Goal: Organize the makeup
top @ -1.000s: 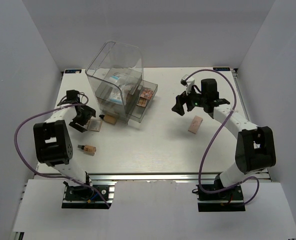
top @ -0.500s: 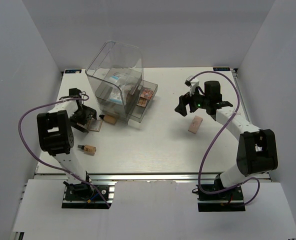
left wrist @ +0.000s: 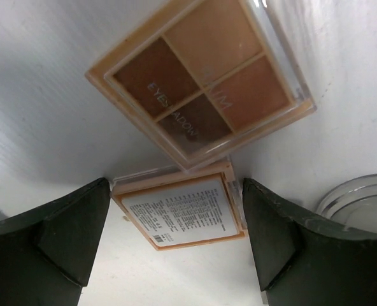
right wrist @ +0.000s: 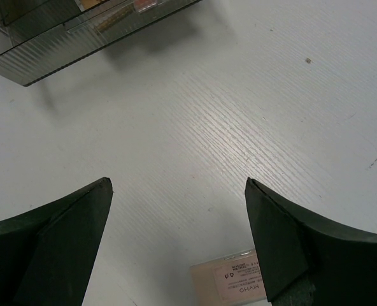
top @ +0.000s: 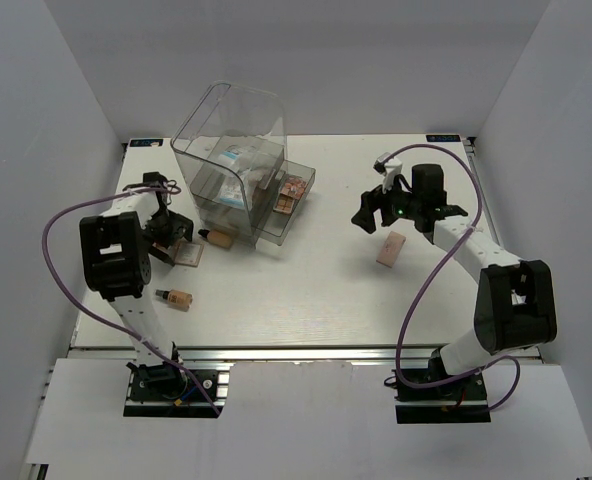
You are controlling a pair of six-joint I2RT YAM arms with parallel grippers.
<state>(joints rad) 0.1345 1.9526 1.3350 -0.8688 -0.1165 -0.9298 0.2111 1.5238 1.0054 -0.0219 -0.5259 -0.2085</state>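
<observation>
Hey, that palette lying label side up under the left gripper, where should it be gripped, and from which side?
Probably by its two opposite side edges, coming straight down from above. The label-up palette lies flat on the table and is thin, so only edges offer purchase. The left gripper straddles it, open. Its far edge meets the brown eyeshadow palette, so avoid that side.

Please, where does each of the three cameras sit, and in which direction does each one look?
Top external: above and behind the arms, looking down on the white table; both arms show, bases at bottom.
Left wrist: on the left arm, looking down between the left fingers at a brown eyeshadow palette and a label-up palette.
Right wrist: on the right arm, looking down between the right fingers at table, the clear box's drawer and a pink palette.
Shared: the top view shows all these too.
</observation>
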